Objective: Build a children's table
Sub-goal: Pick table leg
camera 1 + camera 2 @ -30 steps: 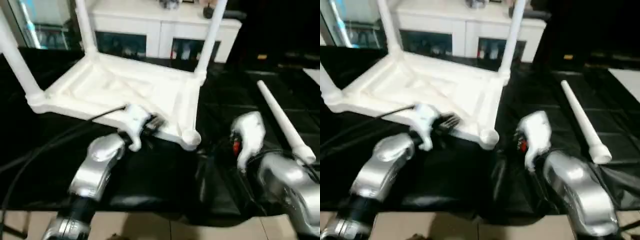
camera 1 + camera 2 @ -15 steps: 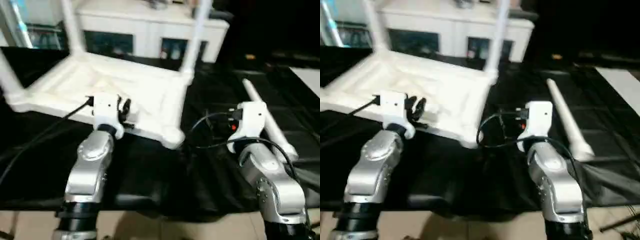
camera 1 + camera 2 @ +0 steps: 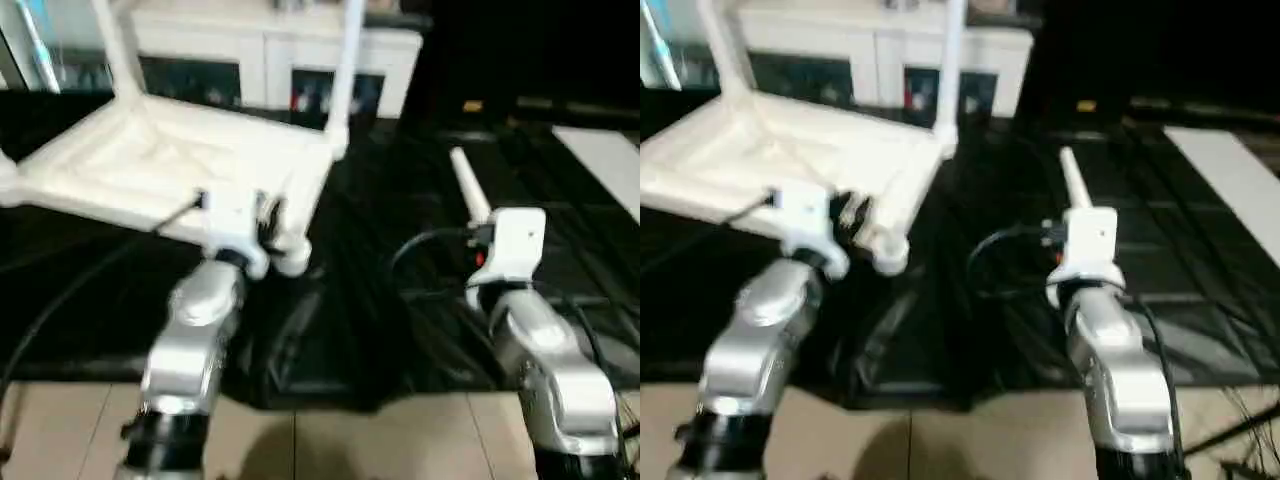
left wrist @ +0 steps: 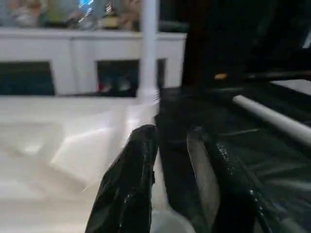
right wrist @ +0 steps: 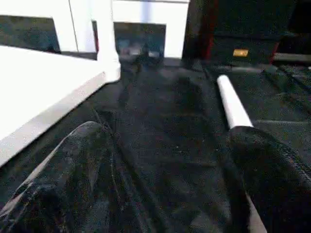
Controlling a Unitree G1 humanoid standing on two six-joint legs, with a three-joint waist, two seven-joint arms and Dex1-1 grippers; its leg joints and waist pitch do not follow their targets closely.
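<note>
Nearest the camera: two silver forearms reach forward over the edge of the black-draped table (image 3: pixel 360 330).

Left pincer (image 4: pixel 170 174): fingers part-way apart, with nothing between them in the wrist view. It sits at the near edge of the tabletop (image 3: pixel 150 165), close beside the near right corner socket (image 3: pixel 292 262). I cannot tell whether a finger touches the rim. Judged reason for the position: that socket looks empty, so a steadying hold on the slab here would keep it from sliding while a leg is pushed in.

Right pincer (image 5: pixel 170 160): fingers wide apart, nothing held. The loose leg (image 3: pixel 468 185) lies flat on the black cloth just ahead of it, its length running away from the robot. In the wrist view the tube passes behind one finger (image 5: pixel 272 170) and runs on toward the bottom edge. Judged: the wide opening is lined up to take the tube.

Middle ground: the tabletop lies upside down, ribbed underside up, so the sockets face upward to receive legs. Two fitted legs (image 3: pixel 345 55) stand upright at the far corners, and a stub of another is at the left picture edge.

Far: a white cabinet (image 3: pixel 270 60) with dark glass doors stands behind the table.

Judged progress: the last leg is not yet picked up.
</note>
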